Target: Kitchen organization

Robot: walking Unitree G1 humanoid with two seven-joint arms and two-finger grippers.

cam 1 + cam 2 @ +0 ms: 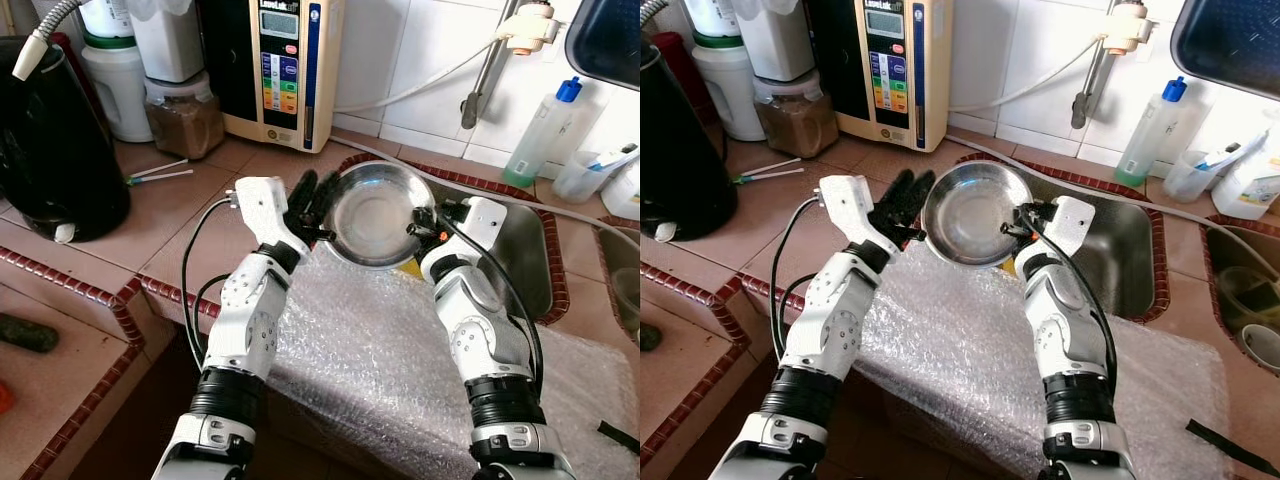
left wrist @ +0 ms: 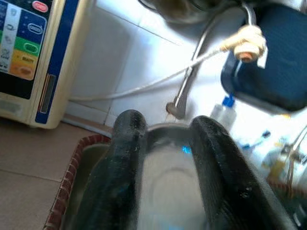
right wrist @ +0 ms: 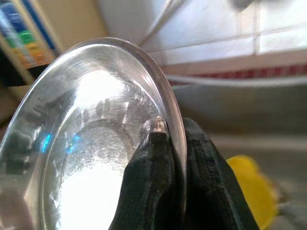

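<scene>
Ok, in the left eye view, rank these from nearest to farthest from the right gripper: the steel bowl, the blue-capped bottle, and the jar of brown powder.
1. Steel bowl: its rim is pinched in the right gripper, over the sink's near edge.
2. Blue-capped bottle: to the robot's right, against the tiled wall behind the sink.
3. Jar of brown powder: far to the left, at the back of the counter.

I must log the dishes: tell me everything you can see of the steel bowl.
The bowl is round, shiny metal, shallow, with a thin rolled rim and a flat bottom; it looks empty. It is held up, tilted toward the camera, over the sink's near edge. The right gripper pinches its rim, one finger inside, one outside. The left gripper's fingers rest against its opposite side.
</scene>
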